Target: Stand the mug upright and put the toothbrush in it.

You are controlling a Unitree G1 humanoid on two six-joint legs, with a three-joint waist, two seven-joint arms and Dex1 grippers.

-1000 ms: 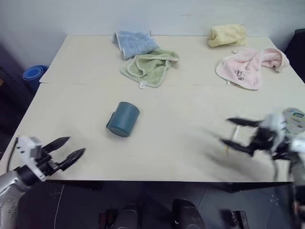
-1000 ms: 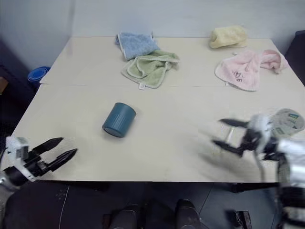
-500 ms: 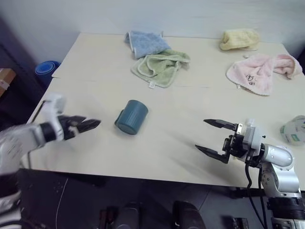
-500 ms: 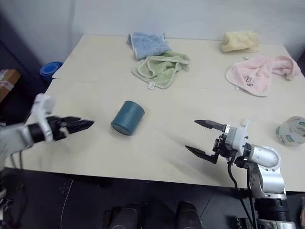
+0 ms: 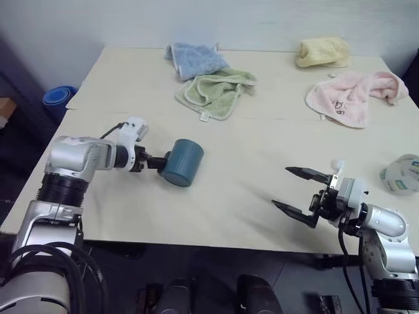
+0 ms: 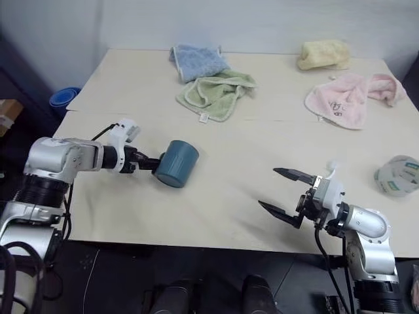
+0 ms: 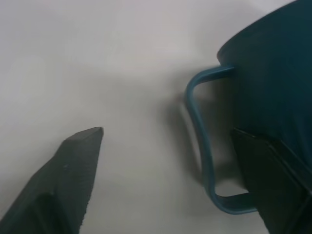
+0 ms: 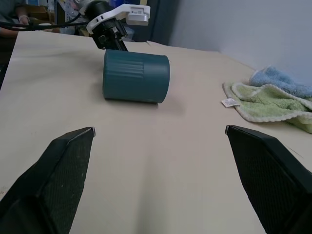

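Observation:
The dark teal mug (image 5: pixel 182 162) lies on its side on the table, left of the middle. My left gripper (image 5: pixel 157 161) is at its left side, open. In the left wrist view the thin handle (image 7: pixel 202 146) sits between the two fingers, and one finger (image 7: pixel 273 180) lies against the mug's body. My right gripper (image 5: pixel 298 193) hovers open and empty over the table's front right, pointing toward the mug (image 8: pixel 135 77). The toothbrush is mostly hidden from view.
A clear tape roll (image 5: pixel 400 175) lies at the right edge. Towels sit at the back: blue (image 5: pixel 193 57), green (image 5: pixel 216 91), yellow (image 5: pixel 321 51) and pink (image 5: pixel 353 97). A blue tub (image 5: pixel 55 98) stands on the floor to the left.
My left arm swung from the front left edge forward and rightward to the mug's handle side. The right gripper steadied and stayed open. The camera view shifted.

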